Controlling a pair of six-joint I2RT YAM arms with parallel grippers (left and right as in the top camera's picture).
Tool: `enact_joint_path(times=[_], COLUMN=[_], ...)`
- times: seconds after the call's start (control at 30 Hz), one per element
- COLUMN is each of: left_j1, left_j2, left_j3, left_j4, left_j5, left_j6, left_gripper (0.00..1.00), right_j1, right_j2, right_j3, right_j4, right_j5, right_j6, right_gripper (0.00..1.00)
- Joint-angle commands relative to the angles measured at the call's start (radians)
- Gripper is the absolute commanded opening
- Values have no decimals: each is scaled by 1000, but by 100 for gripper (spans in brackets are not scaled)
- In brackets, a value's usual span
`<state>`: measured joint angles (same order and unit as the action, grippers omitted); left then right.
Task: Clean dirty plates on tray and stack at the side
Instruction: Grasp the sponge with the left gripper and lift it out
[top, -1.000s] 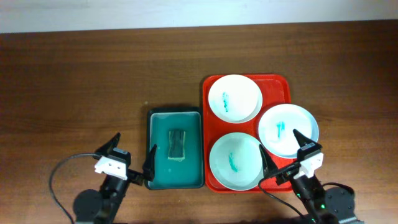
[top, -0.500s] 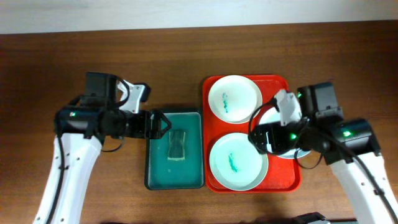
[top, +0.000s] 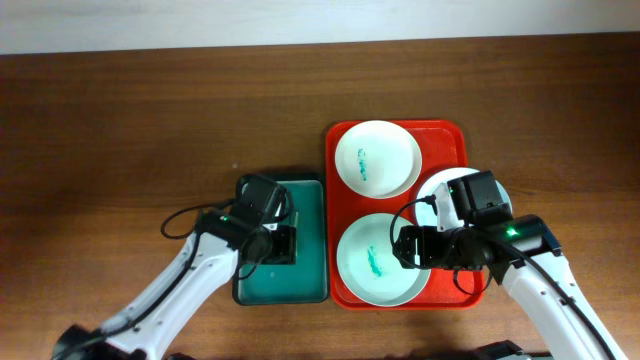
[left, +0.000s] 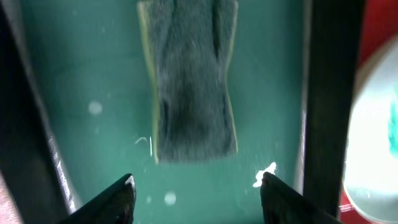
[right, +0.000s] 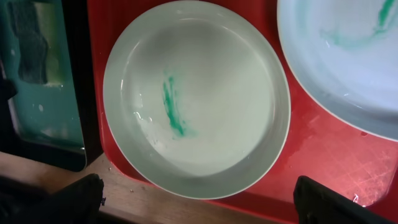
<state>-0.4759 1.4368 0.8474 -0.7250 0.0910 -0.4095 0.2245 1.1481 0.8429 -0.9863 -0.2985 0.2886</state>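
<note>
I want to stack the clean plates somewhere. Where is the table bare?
Bare wood runs along the far side of the table, behind both trays, and left of the green sponge tray. Right of the red tray is free at the back only. Three plates crowd the red tray.

A dark brown wooden table (top: 150, 110) with visible grain carries a small dark green rectangular plastic tray (top: 305, 272) with rounded corners and a raised rim. On the tray's floor lies flat a rectangular sponge (left: 193, 81) with a dark grey scouring top and a yellowish edge, clear of the side walls. White specks and small droplets dot the teal floor around it.
</note>
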Motion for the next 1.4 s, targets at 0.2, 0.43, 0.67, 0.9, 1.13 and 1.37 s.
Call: enact_joint_path(times=[0.2, 0.43, 0.67, 0.9, 1.13, 1.37], left_j1=[-3, -3, 8, 8, 12, 7], left_j2=[289, 462, 470, 602, 597, 597], left_j3=[256, 296, 495, 492, 719, 621], left_j4=[-165, -139, -291, -88, -315, -455], left_j5=[23, -5, -43, -122, -113, -31], left_j6=[0, 13, 90, 89, 188, 10], left_gripper=[53, 11, 66, 22, 75, 59], right_j1=[6, 6, 6, 6, 6, 6], right_j2=[-8, -8, -8, -8, -8, -8], right_j3=[-2, -2, -2, -2, -2, -2], right_j4=[4, 4, 4, 7, 14, 14], right_j5=[-8, -8, -8, -8, -8, -8], right_j6=[8, 8, 8, 8, 9, 8], right_gripper=[98, 98, 98, 98, 98, 98])
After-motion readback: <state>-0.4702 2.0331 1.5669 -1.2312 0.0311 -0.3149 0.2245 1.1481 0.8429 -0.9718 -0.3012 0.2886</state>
